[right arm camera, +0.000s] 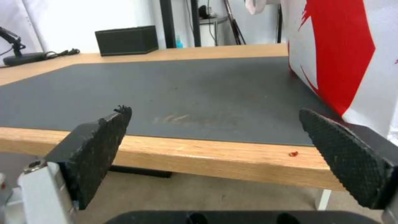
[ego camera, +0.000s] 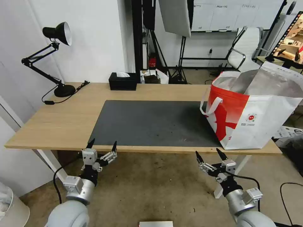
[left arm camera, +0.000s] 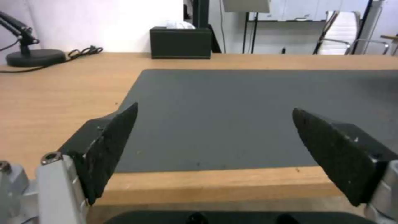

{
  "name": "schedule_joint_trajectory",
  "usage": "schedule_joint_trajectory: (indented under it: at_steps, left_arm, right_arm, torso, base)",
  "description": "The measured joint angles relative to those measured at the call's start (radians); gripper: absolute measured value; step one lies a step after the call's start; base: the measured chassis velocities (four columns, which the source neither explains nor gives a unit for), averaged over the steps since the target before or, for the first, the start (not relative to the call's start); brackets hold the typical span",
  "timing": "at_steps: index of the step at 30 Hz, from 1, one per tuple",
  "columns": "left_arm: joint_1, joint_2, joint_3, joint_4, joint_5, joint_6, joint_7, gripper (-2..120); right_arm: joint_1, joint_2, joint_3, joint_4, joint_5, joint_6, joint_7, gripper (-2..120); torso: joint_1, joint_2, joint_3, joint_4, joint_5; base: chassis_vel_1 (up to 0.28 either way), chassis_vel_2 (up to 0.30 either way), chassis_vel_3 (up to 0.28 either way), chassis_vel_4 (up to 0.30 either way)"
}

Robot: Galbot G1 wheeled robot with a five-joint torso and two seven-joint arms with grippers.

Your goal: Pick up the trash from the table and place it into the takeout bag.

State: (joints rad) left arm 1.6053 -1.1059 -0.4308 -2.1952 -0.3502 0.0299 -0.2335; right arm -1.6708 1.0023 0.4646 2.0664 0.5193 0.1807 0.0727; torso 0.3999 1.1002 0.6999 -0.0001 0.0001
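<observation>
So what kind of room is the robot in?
Probably a lab or studio set up like an office. A wooden table holds a desk lamp and a takeout bag, and behind it stand light stands and an office chair.

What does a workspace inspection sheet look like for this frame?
Surface: table with dark mat; faint smears, tiny red crumb at the front edge.
Job's things: takeout bag upright on the table's right end, mouth open; loose trash: nothing seen.
Clutter: black tissue box, desk lamp.
Grippers: left gripper and right gripper before the front edge, jaws open, holding nothing.
Cables: lamp cord on the table; cables on the floor.
Surroundings: office chair, stands behind.
</observation>
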Motion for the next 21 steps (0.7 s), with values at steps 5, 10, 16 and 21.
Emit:
schedule_joint_trajectory:
  at_steps: [5,10,16,21]
  left_arm:
    - [0.01,-0.005,-0.011,0.01,0.002,0.013,0.0,100]
    - [0.009,-0.007,-0.014,0.024,0.001,0.019,0.0,100]
    - [0.005,-0.007,-0.012,0.027,-0.002,0.023,0.0,100]
    - [0.003,-0.007,-0.01,0.027,-0.004,0.024,0.0,100]
  right_arm:
    - [0.0,0.0,0.0,0.0,0.0,0.0,0.0,100]
    - [0.0,0.0,0.0,0.0,0.0,0.0,0.0,100]
    - [0.0,0.0,0.0,0.0,0.0,0.0,0.0,100]
    - [0.0,0.0,0.0,0.0,0.0,0.0,0.0,100]
  torso:
    - [0.0,0.0,0.0,0.0,0.0001]
    - [0.0,0.0,0.0,0.0,-0.0002]
    - [0.0,0.0,0.0,0.0001,-0.0001]
    - [0.0,0.0,0.0,0.0,-0.0001]
  base:
    - [0.0,0.0,0.0,0.0]
    - [0.0,0.0,0.0,0.0]
    - [0.0,0.0,0.0,0.0]
    - [0.0,0.0,0.0,0.0]
